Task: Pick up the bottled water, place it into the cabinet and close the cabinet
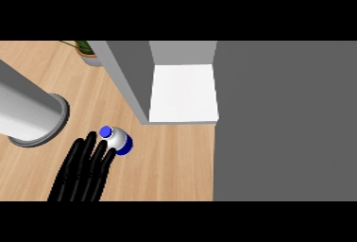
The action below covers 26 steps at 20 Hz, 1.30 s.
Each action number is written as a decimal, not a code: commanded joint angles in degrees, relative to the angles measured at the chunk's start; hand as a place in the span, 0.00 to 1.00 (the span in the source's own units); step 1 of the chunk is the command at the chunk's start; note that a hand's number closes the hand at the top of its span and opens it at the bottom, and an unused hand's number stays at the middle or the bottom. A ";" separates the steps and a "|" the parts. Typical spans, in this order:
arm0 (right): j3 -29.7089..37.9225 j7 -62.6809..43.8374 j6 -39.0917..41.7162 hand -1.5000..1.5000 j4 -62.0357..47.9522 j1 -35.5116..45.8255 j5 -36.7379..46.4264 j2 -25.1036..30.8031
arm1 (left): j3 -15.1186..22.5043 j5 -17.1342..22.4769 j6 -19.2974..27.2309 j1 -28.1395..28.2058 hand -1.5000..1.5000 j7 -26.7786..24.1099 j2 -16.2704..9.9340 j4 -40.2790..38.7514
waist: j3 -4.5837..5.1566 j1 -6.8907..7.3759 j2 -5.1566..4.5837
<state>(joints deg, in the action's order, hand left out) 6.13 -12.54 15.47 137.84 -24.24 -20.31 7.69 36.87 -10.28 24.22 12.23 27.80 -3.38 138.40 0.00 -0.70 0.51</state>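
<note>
While the bottled water (116, 139) stands on the wooden floor (167, 160), a single black hand (85, 165) lies just beside it with its fingertips at the bottle's left side.

The hand enters from the lower edge at the view's left, its fingers (89, 146) straight and pressed close together, pointing up and slightly right; they curl round nothing, and whether they touch the bottle cannot be told. The bottle, seen from above, shows a blue cap and pale body, and sits just in front of the open cabinet (182, 92), whose white shelf is visible between grey walls. A broad grey door panel (286, 118) fills the right. A large grey cylinder (31, 116) stands at left, a potted plant (87, 51) at top left.
</note>
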 commanded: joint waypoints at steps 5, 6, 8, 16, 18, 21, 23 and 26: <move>3.08 -4.60 -0.75 0.00 11.43 -5.07 -10.19 0.19 | -7.36 2.95 -0.27 5.14 0.00 -4.44 -4.19 3.05 | 0.09 0.28 -0.23; 2.93 -4.49 -0.89 0.00 12.58 -5.64 -10.98 -0.11 | -8.07 3.52 -0.23 6.83 0.00 -7.35 -4.48 1.06 | 0.15 0.14 -0.12; 3.40 -3.38 1.26 0.00 12.38 -7.45 -12.20 0.39 | -11.81 5.59 -1.13 3.23 0.00 -4.49 -4.24 -1.67 | 0.09 -0.50 -0.29; 6.85 -0.49 3.08 0.00 8.86 -6.60 -14.58 1.80 | -21.33 14.09 -5.53 3.65 0.00 -13.39 -5.99 -12.95 | 0.17 -0.51 -0.45; 7.00 0.72 5.84 0.00 8.89 -9.18 -15.00 2.45 | -23.07 13.91 -6.40 1.41 0.00 -16.04 -6.00 -17.93 | 0.12 -1.15 -0.38; 7.07 0.14 3.59 0.00 8.12 -6.75 -14.31 1.89 | -21.74 14.38 -10.26 5.12 0.00 -24.36 -6.81 -22.11 | 0.15 -0.12 -0.34; 6.33 1.01 4.52 0.00 9.70 -9.64 -14.31 0.87 | -26.19 17.30 -11.83 2.46 0.00 -24.88 -7.71 -26.44 | 0.16 -0.78 -0.34; 9.27 0.48 5.91 0.00 9.25 -10.79 -17.54 3.46 | -27.78 17.61 -12.96 -0.53 0.00 -27.41 -7.48 -31.44 | 0.12 -0.77 -0.39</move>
<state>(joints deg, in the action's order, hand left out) 12.22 -7.05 22.12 136.94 -31.38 -25.22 9.91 11.99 5.30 13.94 13.62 4.79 -10.36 113.33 0.14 -1.63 0.18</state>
